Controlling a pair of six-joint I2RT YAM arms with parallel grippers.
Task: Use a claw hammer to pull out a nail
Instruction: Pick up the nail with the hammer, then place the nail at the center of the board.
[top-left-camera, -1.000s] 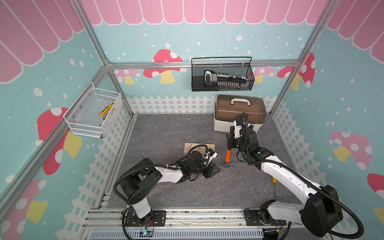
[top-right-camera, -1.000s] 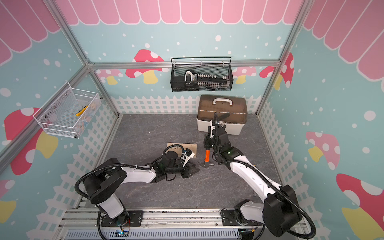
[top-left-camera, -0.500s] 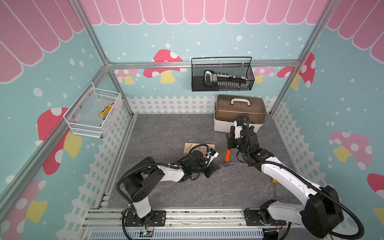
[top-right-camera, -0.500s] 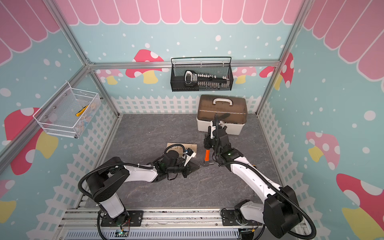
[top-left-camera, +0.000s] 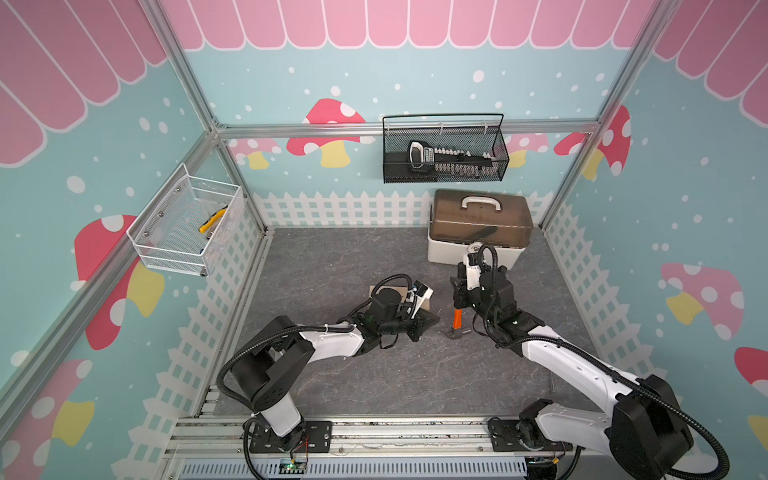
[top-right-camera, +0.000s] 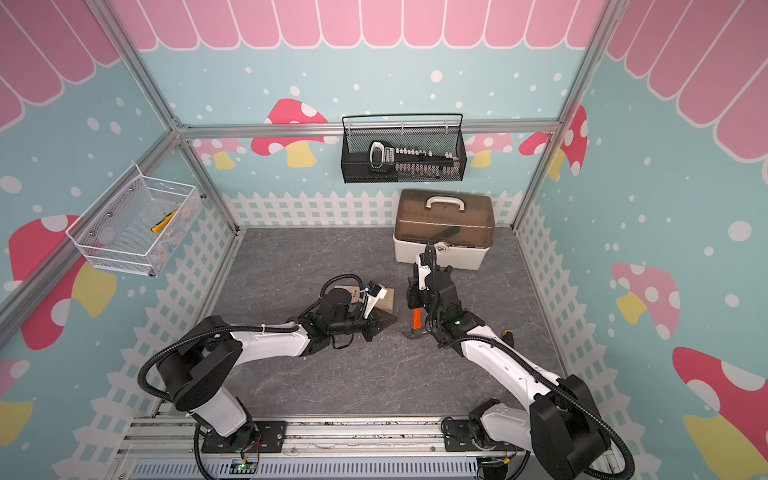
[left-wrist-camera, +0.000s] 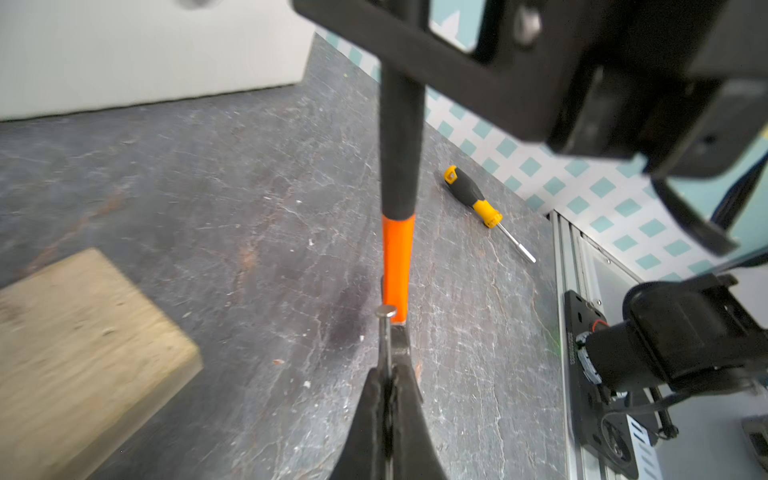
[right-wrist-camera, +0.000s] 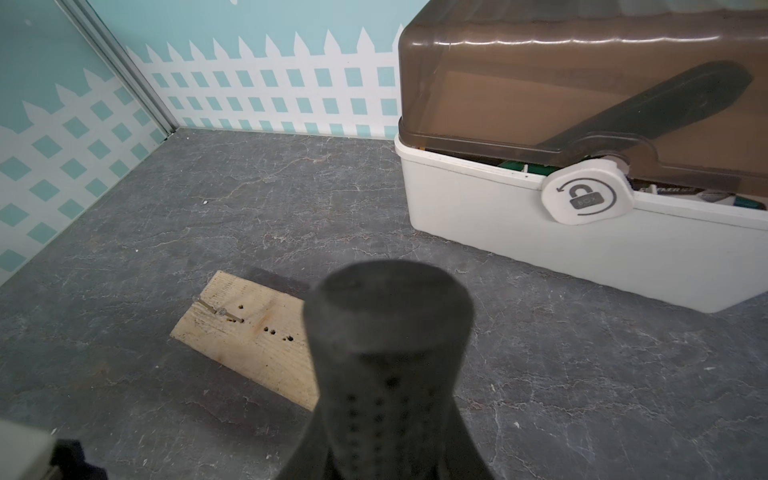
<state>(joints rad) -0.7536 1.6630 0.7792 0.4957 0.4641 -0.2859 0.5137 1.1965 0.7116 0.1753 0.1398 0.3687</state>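
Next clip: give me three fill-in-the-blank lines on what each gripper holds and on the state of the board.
1. The left gripper is shut on a thin steel ____.
2. The right gripper holds the claw hammer by its black handle, with the head pointing ____.
3. The top face of the wooden board is dotted with small empty ____.
Missing words: nail; down; holes.
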